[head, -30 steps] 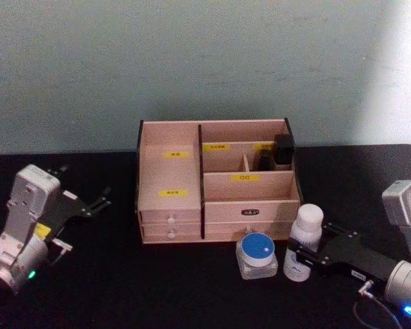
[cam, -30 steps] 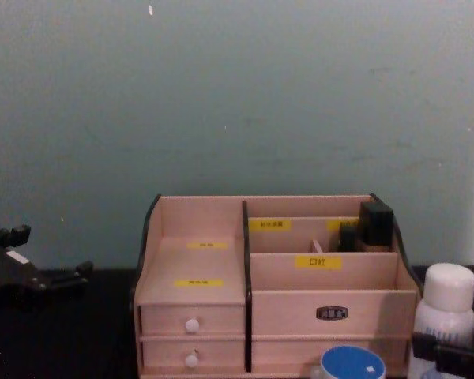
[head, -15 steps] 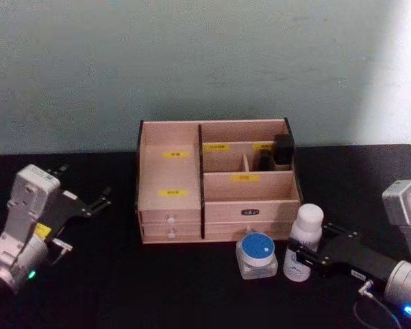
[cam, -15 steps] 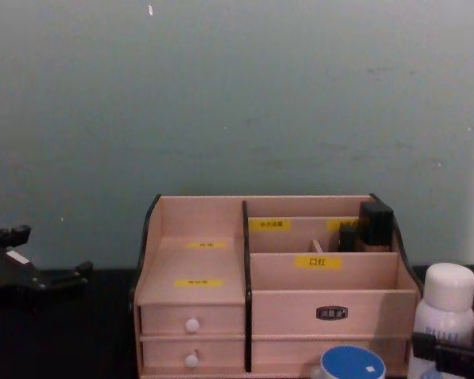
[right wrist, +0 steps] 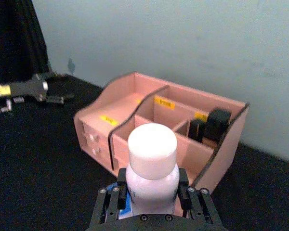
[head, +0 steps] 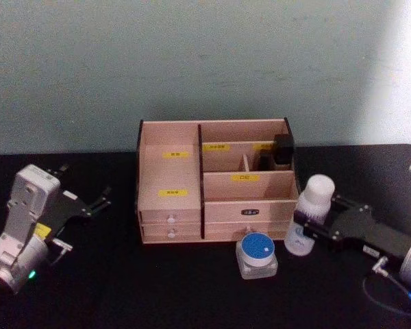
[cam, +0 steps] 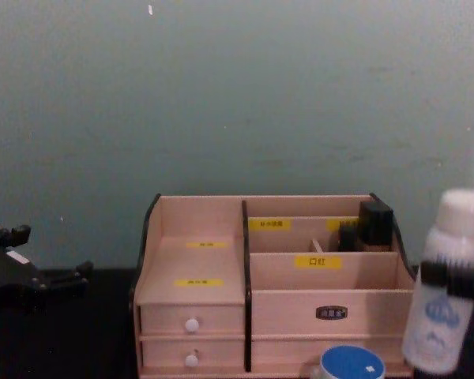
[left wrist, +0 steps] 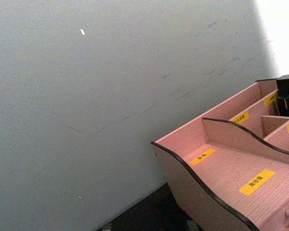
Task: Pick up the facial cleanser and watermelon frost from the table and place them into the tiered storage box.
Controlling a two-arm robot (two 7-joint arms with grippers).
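Clamped on the white-capped white plastic bottle (head: 318, 192), probably the facial cleanser, the right gripper (head: 308, 224) holds it just beside the right end of the light wooden tiered storage box (head: 171, 205). Neither item is in yet. The small blue-lidded jar (head: 256, 250) sits in front of the box, and the left gripper (head: 96, 202) is parked far left.

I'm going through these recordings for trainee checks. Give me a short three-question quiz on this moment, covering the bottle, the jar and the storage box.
1. True or false: the right gripper is shut on the white bottle.
2. Where is the blue-lidded jar? A) in a drawer. B) on the table in front of the tiered storage box. C) in the left gripper.
3. Fill in: the black items sit in the box's back ___ compartment, by the robot's sides.

Key: 1 true; 2 B; 3 right.
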